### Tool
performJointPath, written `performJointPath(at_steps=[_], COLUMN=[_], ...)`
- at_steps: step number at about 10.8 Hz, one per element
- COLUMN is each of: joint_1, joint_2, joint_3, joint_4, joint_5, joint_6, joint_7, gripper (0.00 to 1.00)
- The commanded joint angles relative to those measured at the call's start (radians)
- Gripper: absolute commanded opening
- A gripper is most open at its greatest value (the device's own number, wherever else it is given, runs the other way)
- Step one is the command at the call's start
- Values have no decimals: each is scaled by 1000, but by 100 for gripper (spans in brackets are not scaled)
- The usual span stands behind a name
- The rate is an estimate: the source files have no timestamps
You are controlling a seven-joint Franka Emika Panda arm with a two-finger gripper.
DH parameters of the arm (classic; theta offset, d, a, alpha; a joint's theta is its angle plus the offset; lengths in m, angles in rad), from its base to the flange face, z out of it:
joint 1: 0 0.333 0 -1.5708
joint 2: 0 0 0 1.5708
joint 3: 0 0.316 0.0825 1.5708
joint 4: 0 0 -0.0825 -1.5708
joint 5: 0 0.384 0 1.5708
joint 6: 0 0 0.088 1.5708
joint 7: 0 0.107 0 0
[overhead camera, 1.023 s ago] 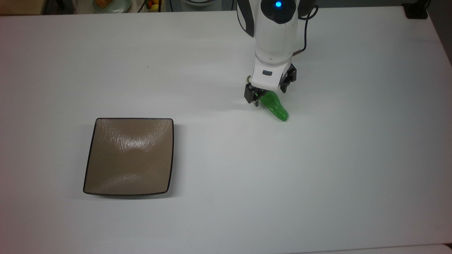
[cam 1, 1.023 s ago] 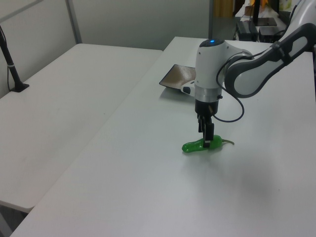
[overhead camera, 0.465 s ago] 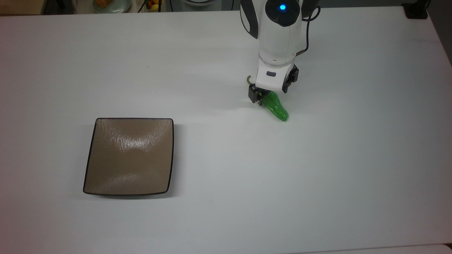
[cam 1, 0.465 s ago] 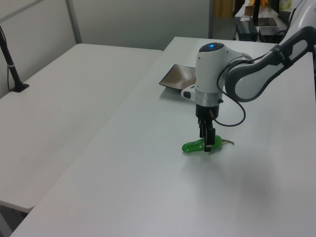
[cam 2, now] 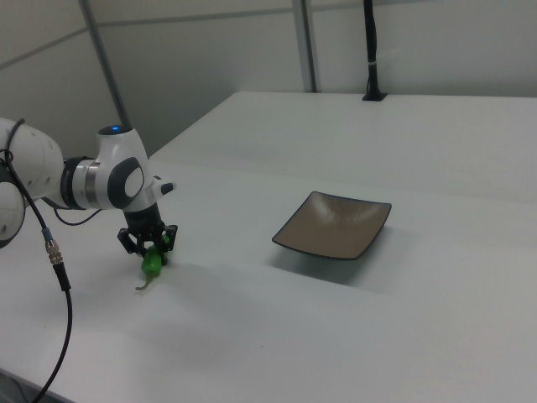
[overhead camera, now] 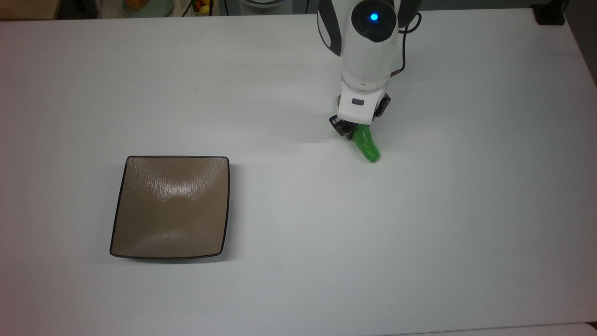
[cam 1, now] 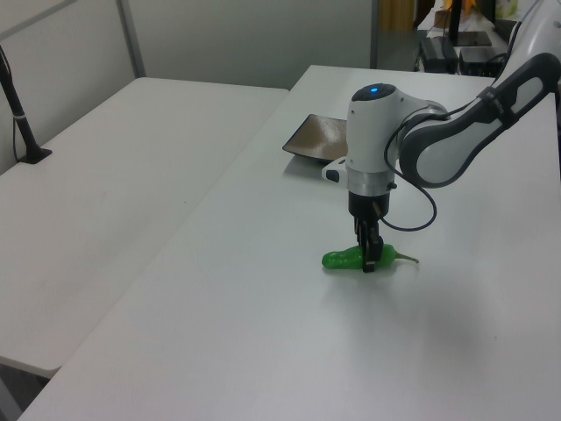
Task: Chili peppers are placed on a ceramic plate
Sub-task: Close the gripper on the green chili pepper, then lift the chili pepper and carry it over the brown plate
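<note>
Top view – gripper [overhead camera: 358, 126] clamps chili pepper [overhead camera: 366, 144], nothing legible.

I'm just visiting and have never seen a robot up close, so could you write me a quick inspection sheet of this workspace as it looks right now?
Surface: white table, bare apart from the job's things.
Job's things: glossy bright-green wrinkled chili pepper lying on the table; square glossy tan-brown ceramic plate with a dark rim empty, well apart from the pepper, toward the top view's left.
Clutter: nothing seen on the table.
Gripper: two-finger gripper down at the pepper, fingers either side of its stem end; the pepper is not lifted.
Cables: black cable looping from the arm's wrist; another hangs in the right view.
Surroundings: second white table alongside; black post on the far table; plain walls.
</note>
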Motion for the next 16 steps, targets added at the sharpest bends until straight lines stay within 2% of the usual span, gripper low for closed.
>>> performJointPath(at_steps=[1,5,10,11,13,16], joint_1=[5,-30,-130,-138,-139,-147], joint_2=[-10,-52,-50,-46,-45,-8], joint_3=[-1,-3,-29,-44,-110,-223], joint_4=[-11,31,314,372,464,546], joint_5=[-15,-13,-15,-18,-16,-15], joint_6=[23,-18,-317,-386,-515,-528], joint_7=[-1,5,0,-9,-59,-90], gripper=[8,7,7,7,7,5])
